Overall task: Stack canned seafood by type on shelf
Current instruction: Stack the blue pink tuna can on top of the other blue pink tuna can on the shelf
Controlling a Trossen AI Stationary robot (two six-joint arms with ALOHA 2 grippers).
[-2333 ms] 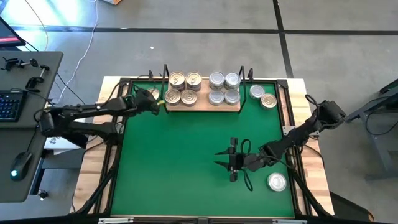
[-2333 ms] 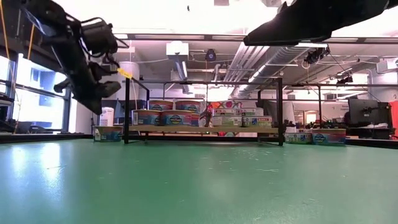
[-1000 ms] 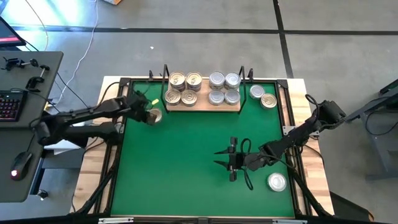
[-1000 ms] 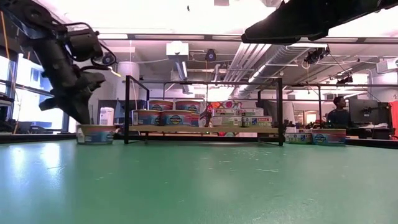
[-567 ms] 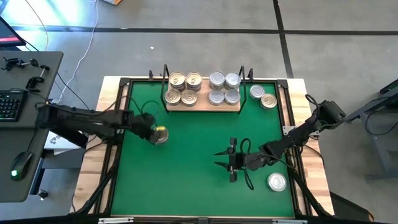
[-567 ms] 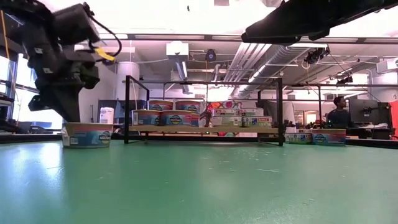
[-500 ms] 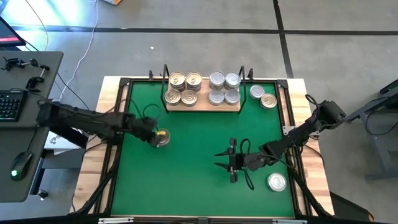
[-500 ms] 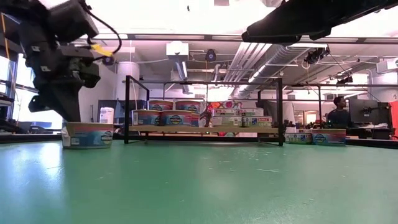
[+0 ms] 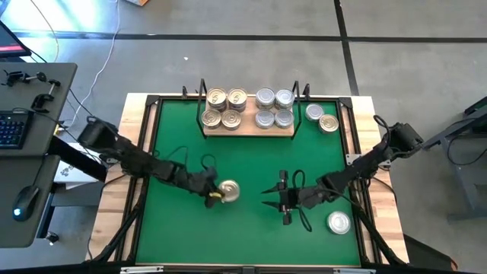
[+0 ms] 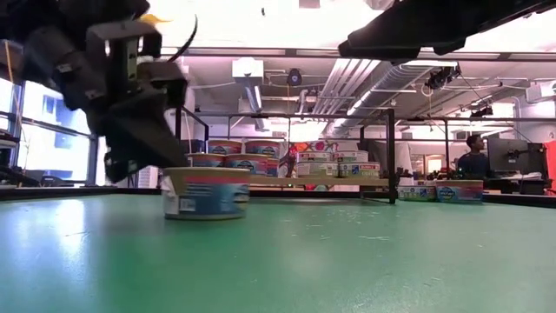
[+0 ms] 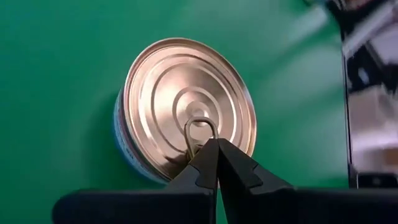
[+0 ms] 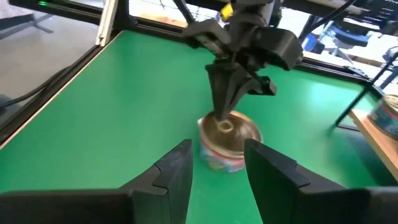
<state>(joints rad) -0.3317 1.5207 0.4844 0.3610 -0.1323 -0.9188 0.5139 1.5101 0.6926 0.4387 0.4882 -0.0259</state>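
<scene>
just above the green mat (image 9: pixel 228 228), left gripper (image 11: pixel 211 149) pinched shut on a gold-lidded tin's (image 11: pixel 186 106) pull tab.

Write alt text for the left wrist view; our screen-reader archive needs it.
The left end effector, fingers shut, pinches the pull tab of a gold-lidded tin that hangs just above the green mat.

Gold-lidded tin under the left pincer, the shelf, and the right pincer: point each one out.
gold-lidded tin (image 11: pixel 168 93), left wrist view, on its ringed lid.
shelf (image 9: pixel 248 132), high view, on the board's bare front edge.
right pincer (image 9: pixel 272 195), high view, midway between its open fingertips.
</scene>
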